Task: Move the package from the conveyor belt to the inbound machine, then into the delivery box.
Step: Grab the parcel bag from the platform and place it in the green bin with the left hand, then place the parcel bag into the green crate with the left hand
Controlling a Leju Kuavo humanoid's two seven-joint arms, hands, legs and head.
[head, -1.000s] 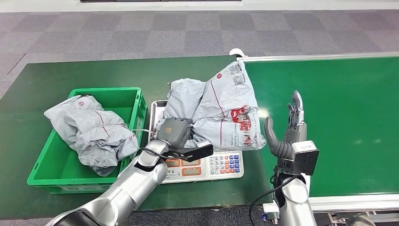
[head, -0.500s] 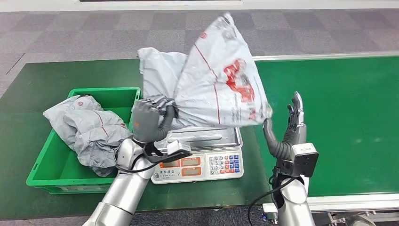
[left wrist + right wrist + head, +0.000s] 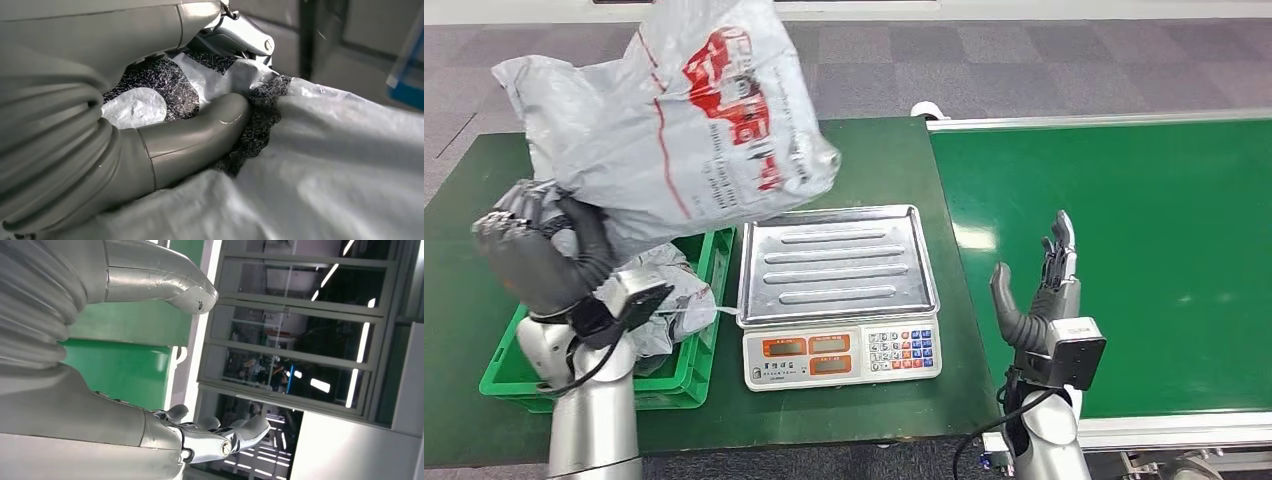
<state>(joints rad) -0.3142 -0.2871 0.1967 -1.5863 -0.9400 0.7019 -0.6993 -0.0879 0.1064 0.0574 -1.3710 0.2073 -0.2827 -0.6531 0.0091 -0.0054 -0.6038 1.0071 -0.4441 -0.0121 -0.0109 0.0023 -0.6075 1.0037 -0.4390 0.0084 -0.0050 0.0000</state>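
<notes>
**Package lifted over the green box**

The left hand (image 3: 534,265) grips a bunched corner of the grey package (image 3: 684,120) and holds it high in the air, above the green delivery box (image 3: 689,375). In the left wrist view the thumb and dark fingers (image 3: 165,90) are wrapped tight around the plastic film. The scale (image 3: 839,300), which I take for the inbound machine, has a bare steel tray, so the weighing step looks done and the transfer into the box is in hand. Next, the arm needs to lower the package over the box and let go; 1 grey bag (image 3: 669,290) already lies inside, so room is short. The right hand (image 3: 1039,285) stands empty with fingers spread, beside the conveyor belt (image 3: 1144,260). A dark green table (image 3: 864,160) carries box and scale; grey carpet tiles (image 3: 1024,60) lie beyond.
</notes>
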